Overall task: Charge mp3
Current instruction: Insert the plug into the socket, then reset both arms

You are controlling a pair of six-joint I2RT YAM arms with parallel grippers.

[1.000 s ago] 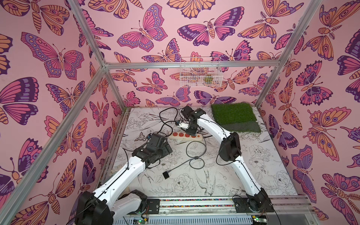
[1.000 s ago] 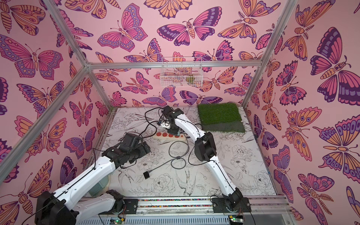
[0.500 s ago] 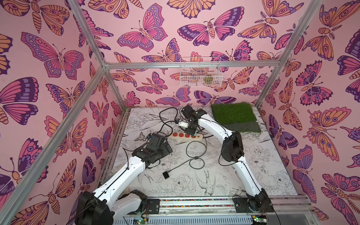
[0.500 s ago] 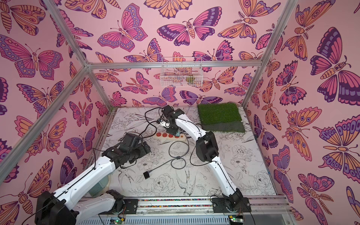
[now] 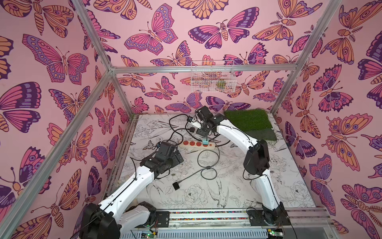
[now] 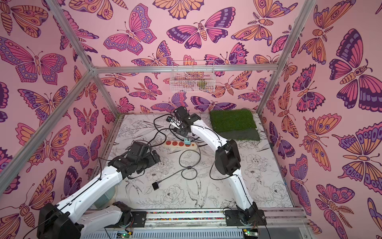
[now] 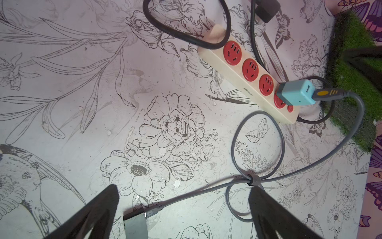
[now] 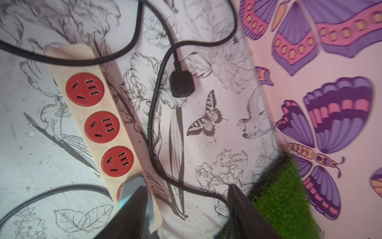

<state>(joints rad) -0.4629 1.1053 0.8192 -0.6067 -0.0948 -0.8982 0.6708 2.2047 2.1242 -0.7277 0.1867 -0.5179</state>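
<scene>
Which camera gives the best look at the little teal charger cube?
The left wrist view: the teal charger cube shows large and clear, plugged into the power strip, a grey cable in it. In both top views it is a tiny speck; the right wrist view shows only a corner beside a jaw.

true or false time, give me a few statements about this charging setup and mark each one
1. The teal adapter is plugged into the power strip. True.
2. The grey cable lies loose from the mp3. False: its plug sits in the mp3's edge.
3. All four red sockets are in use. False: three stand empty.
4. The left gripper is open and holds nothing. True.
5. The black mains plug is pushed into the power strip. False: it lies unplugged on the printed table.
</scene>
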